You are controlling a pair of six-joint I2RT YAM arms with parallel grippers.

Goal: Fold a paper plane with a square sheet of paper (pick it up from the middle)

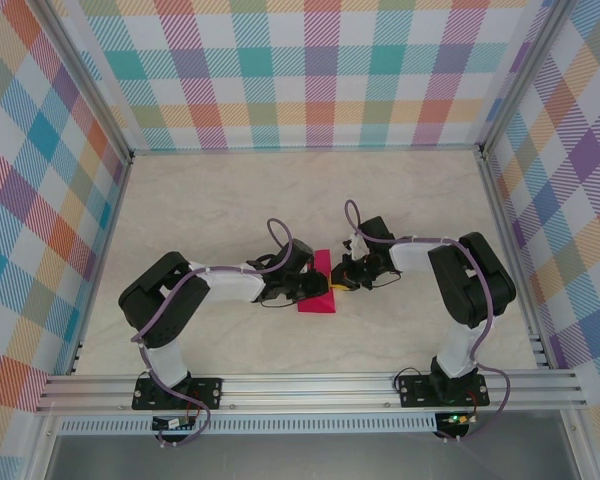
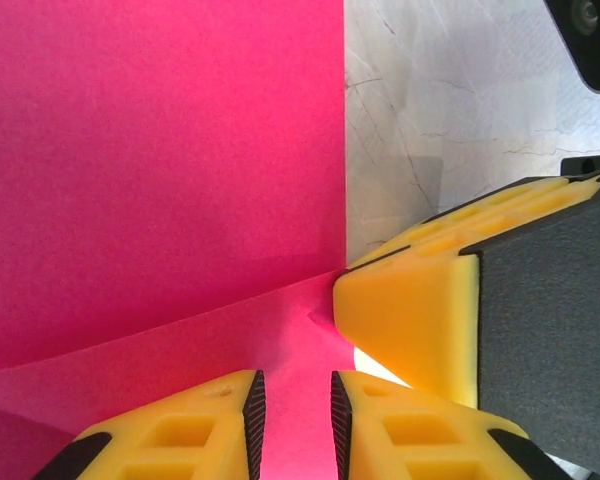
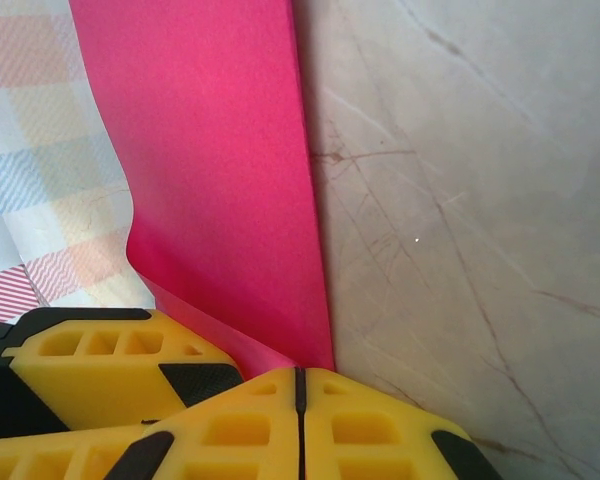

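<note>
A magenta-pink sheet of paper (image 1: 320,300) lies at the middle of the pale, marbled surface (image 1: 280,200), one part flat and another part lifted along a slanting crease. The left gripper (image 2: 293,400) hangs over the raised part, its jaws slightly apart with pink showing through the gap. The right gripper (image 3: 300,385) meets the sheet's straight edge from the other side, jaws pressed together and tips touching the paper. Plaid walls (image 1: 300,70) ring the surface.

Left pincer (image 2: 297,388) ajar, right pincer (image 3: 300,375) closed
</note>
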